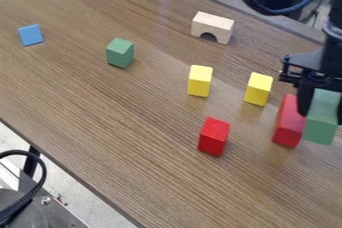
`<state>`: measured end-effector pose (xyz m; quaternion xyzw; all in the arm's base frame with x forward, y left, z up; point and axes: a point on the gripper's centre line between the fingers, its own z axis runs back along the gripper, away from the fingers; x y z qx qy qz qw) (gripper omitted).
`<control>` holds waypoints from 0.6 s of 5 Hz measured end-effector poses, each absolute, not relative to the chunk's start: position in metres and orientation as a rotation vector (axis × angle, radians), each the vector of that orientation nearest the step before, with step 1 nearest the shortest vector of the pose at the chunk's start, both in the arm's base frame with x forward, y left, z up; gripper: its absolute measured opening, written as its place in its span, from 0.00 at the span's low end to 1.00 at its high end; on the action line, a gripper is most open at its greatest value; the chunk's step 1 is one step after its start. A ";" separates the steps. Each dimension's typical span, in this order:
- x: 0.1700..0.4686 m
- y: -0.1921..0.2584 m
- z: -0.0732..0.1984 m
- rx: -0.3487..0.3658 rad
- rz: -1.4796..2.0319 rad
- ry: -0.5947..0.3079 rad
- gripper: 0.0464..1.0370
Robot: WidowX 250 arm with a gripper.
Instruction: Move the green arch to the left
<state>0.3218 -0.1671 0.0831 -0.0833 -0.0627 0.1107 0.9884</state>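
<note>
With the gripper, half open and empty, just above the green block.

A brown worktop of streaked wood grain is seen, with a faint sheen. A pale, arch-notched block is left in bare, smooth wood. Smooth paint in red is shown on an upright-sided block, and matt green on a small cube.
</note>
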 end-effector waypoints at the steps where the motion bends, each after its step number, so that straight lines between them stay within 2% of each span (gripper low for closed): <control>1: 0.324 -0.171 0.081 -0.158 0.211 -0.134 0.52; 2: 0.328 -0.174 0.074 -0.141 0.192 -0.139 0.52; 3: 0.336 -0.175 0.064 -0.064 0.119 -0.171 0.52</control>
